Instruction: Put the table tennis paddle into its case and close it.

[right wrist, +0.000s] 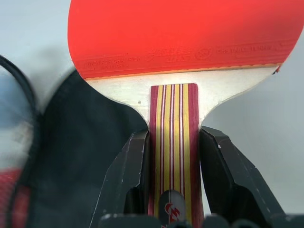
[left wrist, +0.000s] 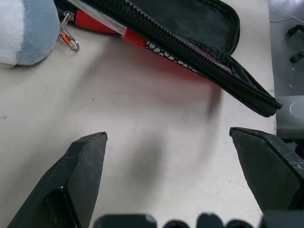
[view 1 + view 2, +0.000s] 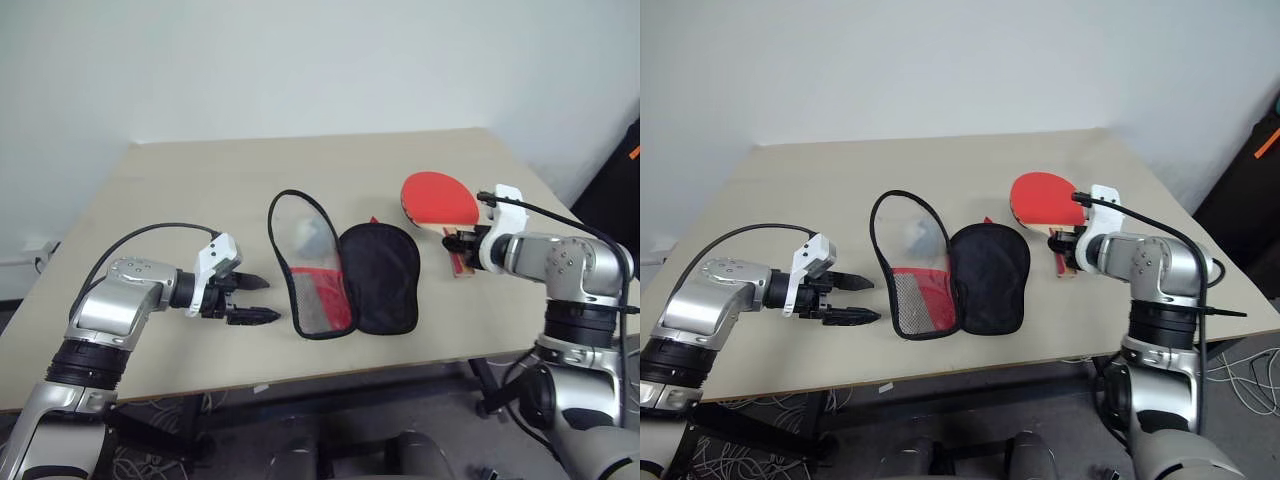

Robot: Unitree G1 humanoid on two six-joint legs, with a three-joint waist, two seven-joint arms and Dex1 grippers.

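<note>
Your right gripper [image 1: 173, 190] is clamped on the table tennis paddle [image 3: 440, 198] by its stiff, light wooden handle, while your left gripper [image 3: 257, 300] stands spread beside the floppy open case [image 3: 345, 265]

The case [image 3: 340, 265] lies open in the middle of the table [image 3: 200, 190]. Bare table lies all around it. The left gripper [image 3: 258, 300] waits just beside its left edge.

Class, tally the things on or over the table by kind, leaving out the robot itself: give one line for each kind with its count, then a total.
Table tennis paddle: 1
Paddle case, lying open on the table: 1
White-and-blue plush toy: 1
Total: 3
</note>
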